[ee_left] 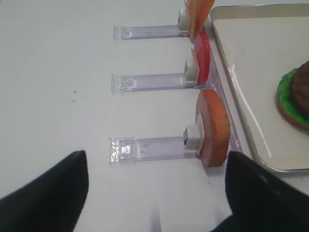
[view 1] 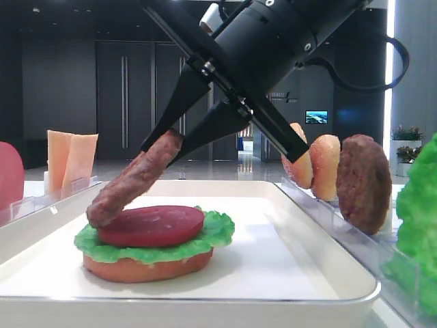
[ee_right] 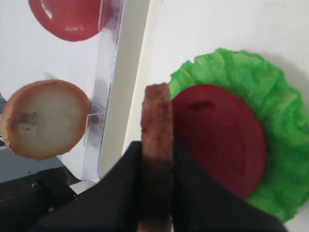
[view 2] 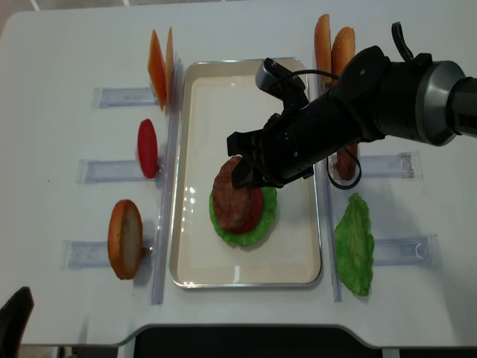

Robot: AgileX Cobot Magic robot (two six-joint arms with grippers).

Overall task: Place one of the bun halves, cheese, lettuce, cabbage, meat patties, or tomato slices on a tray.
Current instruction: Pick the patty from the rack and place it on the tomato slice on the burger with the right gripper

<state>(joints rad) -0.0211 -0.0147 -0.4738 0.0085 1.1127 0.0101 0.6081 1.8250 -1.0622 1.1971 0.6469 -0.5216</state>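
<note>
**Desk:** As the stack on the large white rectangular tray with the raised glossy rim point(view 2: 195, 246) takes shape, what does the picture show, biggest thing first?

**Photographer:** That tray sits mid-table, flanked by clear plastic racks point(ee_left: 153, 149) holding spare ingredients upright on edge, presumably so each can be pinched from above. Over the tray's middle reaches the right arm's black gripper point(view 1: 179, 134), its jaws clamped on the rim of a thick, rough dark-brown meat patty point(view 1: 133, 180). The patty hangs tilted, its low edge just touching or nearly touching the smooth red tomato slice point(view 1: 151, 225) on the tray; that slant looks like a way to lay the disc down flat, edge first.

**Desk:** And under the tomato?

**Photographer:** A ruffled bright green lettuce leaf point(view 1: 218, 231), then a tan-orange bun half point(view 1: 147, 268) flat on the tray floor. The patty seems meant as the next layer.

**Desk:** Left of the tray?

**Photographer:** Pale-orange cheese slices point(view 2: 160, 67), a spare red tomato disc point(view 2: 147, 148) and another tan bun half point(view 2: 124, 239), each in its rack. To the tray's right stand two buns, a loose lettuce leaf point(view 2: 353, 246) and a second brown patty point(view 1: 363, 182).

**Desk:** The other arm?

**Photographer:** The left gripper point(ee_left: 157, 193) waits off the tray's left side, fingers spread wide, holding nothing, clear of the working arm.
</note>
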